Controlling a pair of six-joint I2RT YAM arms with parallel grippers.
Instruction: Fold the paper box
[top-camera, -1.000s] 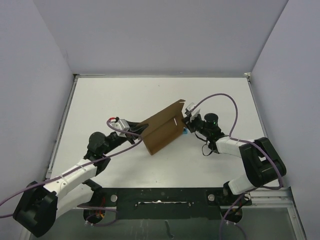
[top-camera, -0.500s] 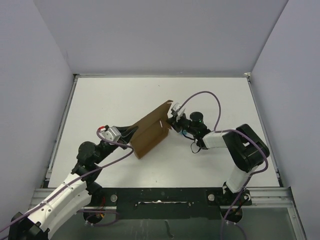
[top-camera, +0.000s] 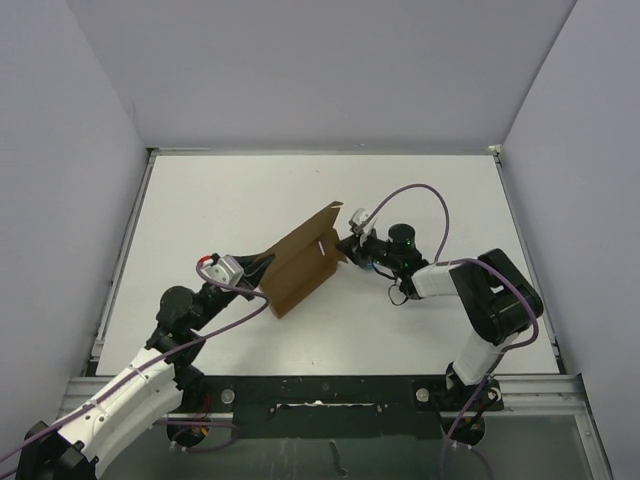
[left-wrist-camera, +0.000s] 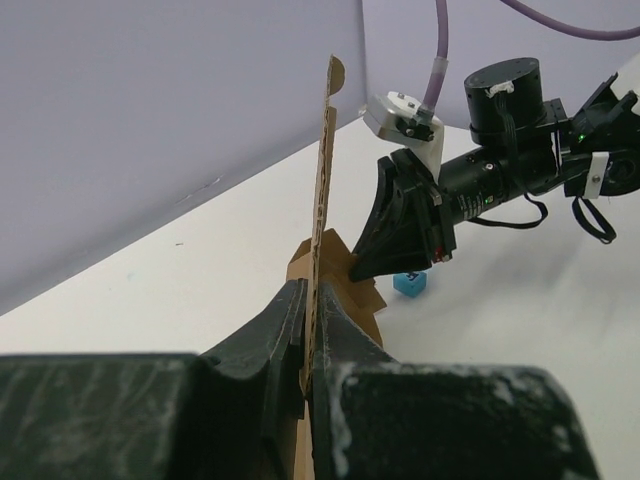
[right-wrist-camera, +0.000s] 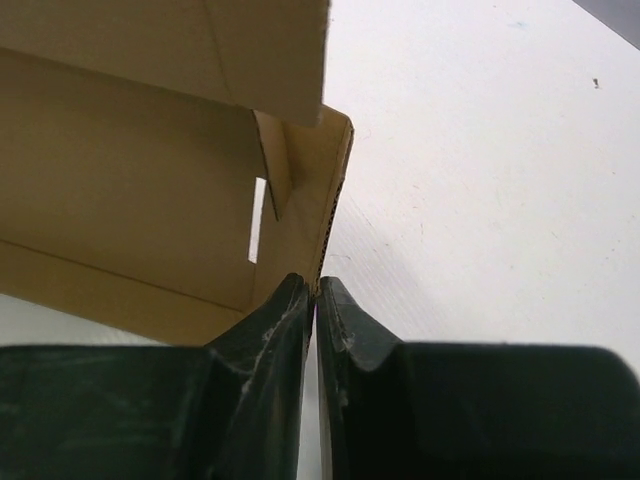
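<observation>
Top view: the box is standing tilted at mid-table, between both arms.
Left wrist: my left fingers are clamping its near edge.
Right wrist: my right fingers are pinching a flap corner by the tips only; pulling risks it slipping free.

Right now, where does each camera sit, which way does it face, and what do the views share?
Top external: fixed above and behind the robot, looking down on the table; it shows the left gripper and right gripper at opposite ends of the paper box.
Left wrist: looks along its own fingers, pinching the box's edge, toward the right gripper and blue cube.
Right wrist: looks past its own fingers into the box's inside.
Shared: the box in all three; the right gripper in top and left wrist.
</observation>
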